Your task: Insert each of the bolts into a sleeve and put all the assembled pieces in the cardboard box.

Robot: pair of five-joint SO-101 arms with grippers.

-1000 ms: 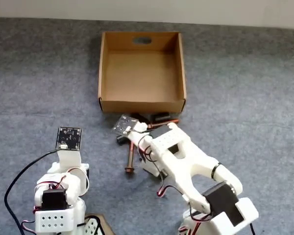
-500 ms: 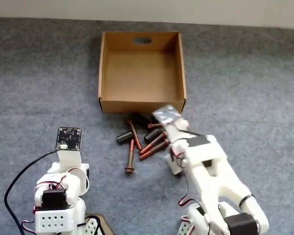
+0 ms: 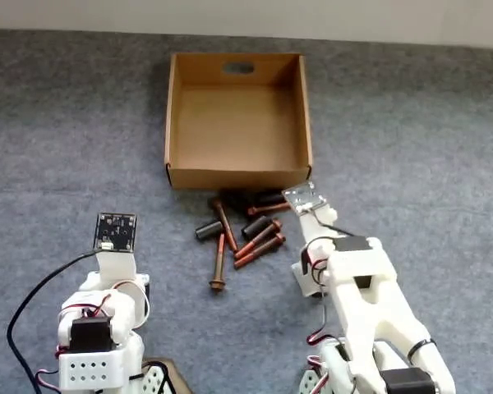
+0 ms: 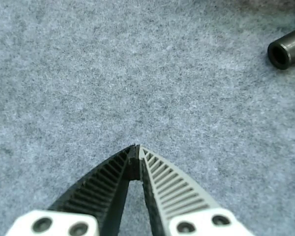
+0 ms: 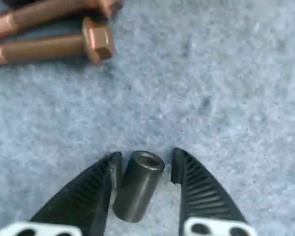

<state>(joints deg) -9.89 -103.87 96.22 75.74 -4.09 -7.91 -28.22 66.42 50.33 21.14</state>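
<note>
The open cardboard box (image 3: 238,176) stands at the back of the grey carpet, with nothing inside. Just in front of it lie several copper bolts (image 3: 259,244) mixed with dark sleeves (image 3: 208,230). My right gripper (image 5: 145,164) is part open around a dark sleeve (image 5: 137,189) lying on its side between its fingers, just off the heads of two bolts (image 5: 54,46). The right arm (image 3: 349,267) stands to the right of the pile. My left gripper (image 4: 136,150) is shut on nothing and points at bare carpet, with one sleeve (image 4: 287,49) lying farther off.
The left arm (image 3: 99,328) is folded at the front left, its camera board (image 3: 115,232) to the left of the pile. One long bolt (image 3: 218,263) lies apart towards the front. Open carpet stretches to both sides of the box.
The right arm has swung from over the pile to its right side, uncovering the bolts and sleeves. The left arm has kept still.
</note>
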